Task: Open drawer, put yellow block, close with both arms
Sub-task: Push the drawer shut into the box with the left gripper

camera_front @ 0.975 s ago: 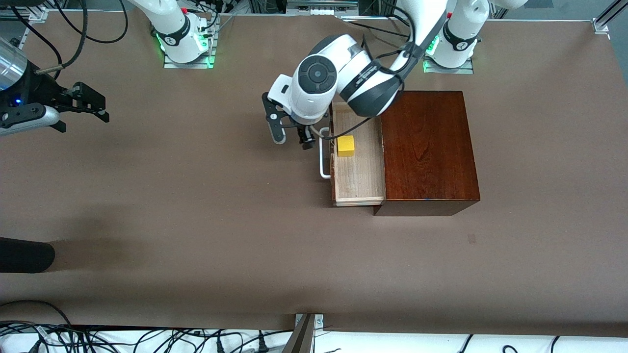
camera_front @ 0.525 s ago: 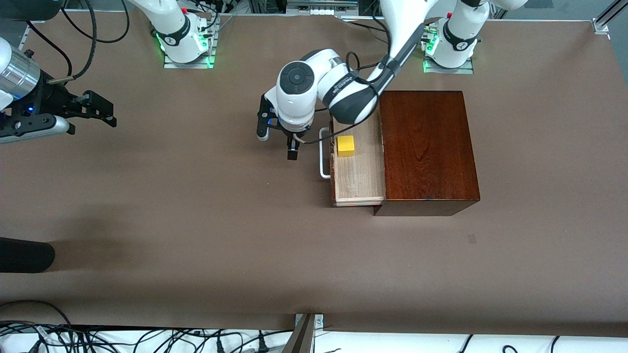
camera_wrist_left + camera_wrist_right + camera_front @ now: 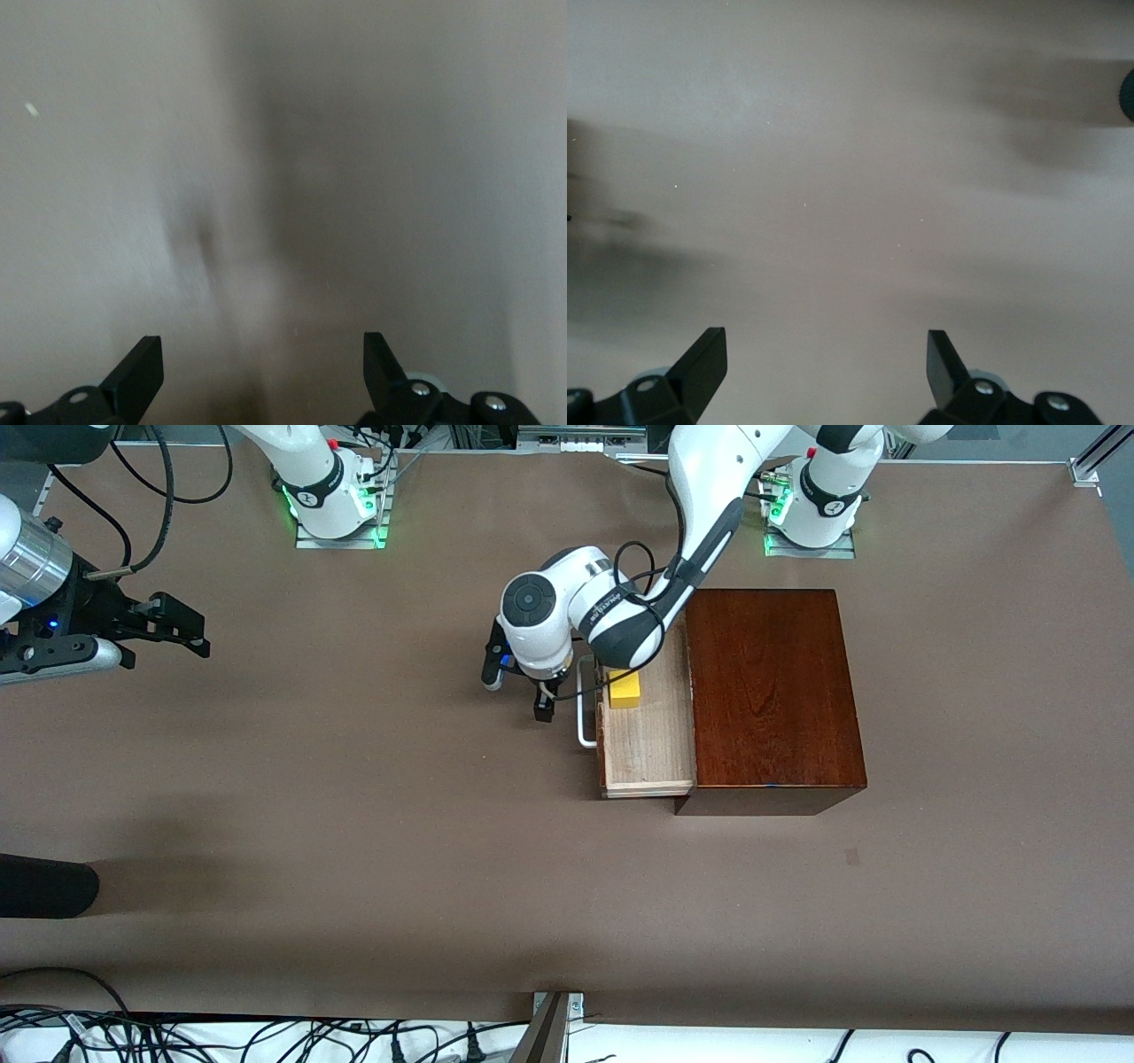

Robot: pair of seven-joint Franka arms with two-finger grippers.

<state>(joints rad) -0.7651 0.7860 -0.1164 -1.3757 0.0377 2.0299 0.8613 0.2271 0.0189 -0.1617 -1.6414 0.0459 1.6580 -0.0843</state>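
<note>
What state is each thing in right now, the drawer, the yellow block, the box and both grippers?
drawer: pulled open, handle toward the right arm's end.
yellow block: lying in the drawer, partly hidden by the left arm.
box: standing on the table, top bare.
left gripper: jaws open, empty, over the table beside the drawer handle.
right gripper: jaws open, empty, waiting at the right arm's end of the table.

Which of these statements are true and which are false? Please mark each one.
1. The small yellow block lies in the open pale-wood drawer. True.
2. The left gripper holds the yellow block. False: it is open and empty, over the table beside the white bar handle.
3. The drawer is shut inside the dark mahogany box. False: it is pulled out.
4. The right gripper is open, over the brown table toward the right arm's end. True.
</note>
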